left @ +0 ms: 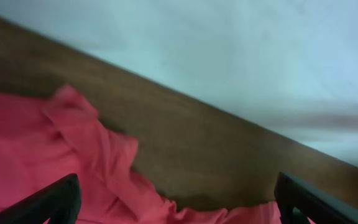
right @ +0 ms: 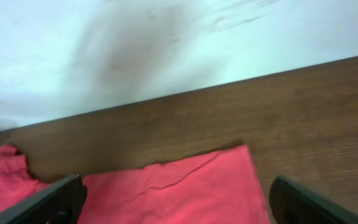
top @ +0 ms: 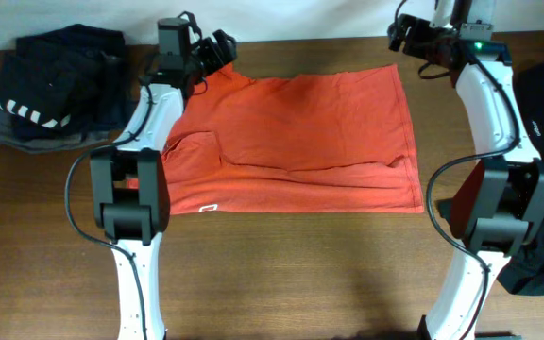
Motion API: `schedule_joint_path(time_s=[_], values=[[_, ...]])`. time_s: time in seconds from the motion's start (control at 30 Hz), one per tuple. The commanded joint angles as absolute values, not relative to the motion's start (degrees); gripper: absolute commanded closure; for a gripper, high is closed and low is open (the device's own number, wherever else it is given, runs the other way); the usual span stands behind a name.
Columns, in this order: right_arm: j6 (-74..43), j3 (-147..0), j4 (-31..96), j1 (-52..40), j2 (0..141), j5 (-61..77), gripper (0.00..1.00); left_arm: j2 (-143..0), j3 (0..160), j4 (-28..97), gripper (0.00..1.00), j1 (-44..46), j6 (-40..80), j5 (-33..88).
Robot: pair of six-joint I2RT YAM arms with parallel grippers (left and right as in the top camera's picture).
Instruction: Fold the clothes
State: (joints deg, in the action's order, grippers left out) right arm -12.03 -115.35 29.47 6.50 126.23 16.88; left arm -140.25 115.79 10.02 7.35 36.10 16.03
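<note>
Though flat overhead, T-shirt [top: 300, 142] rumpled before the gaping left pincer [left: 176, 196], smooth-edged before the gaping right pincer [right: 176, 194]

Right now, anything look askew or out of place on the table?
The orange-red cotton T-shirt isn't lying flat. Its far-left corner is bunched up by the open left pincer, and a long raised crease runs across its near half. Nothing looks spilled or damaged.
</note>
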Motion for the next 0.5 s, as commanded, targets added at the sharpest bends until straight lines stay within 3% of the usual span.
schedule_joint_path(time_s=[0.0, 0.47], values=[[-12.51, -116.31, 29.65, 5.61, 128.49, 17.39, 0.01, -142.08, 117.08, 11.07, 0.01, 8.56, 40.29, 14.35], [-12.32, -116.25, 28.18, 5.69, 133.03, 15.57, 0.01, -142.82, 117.08, 11.68, 0.06, 9.69, 43.11, 7.44]])
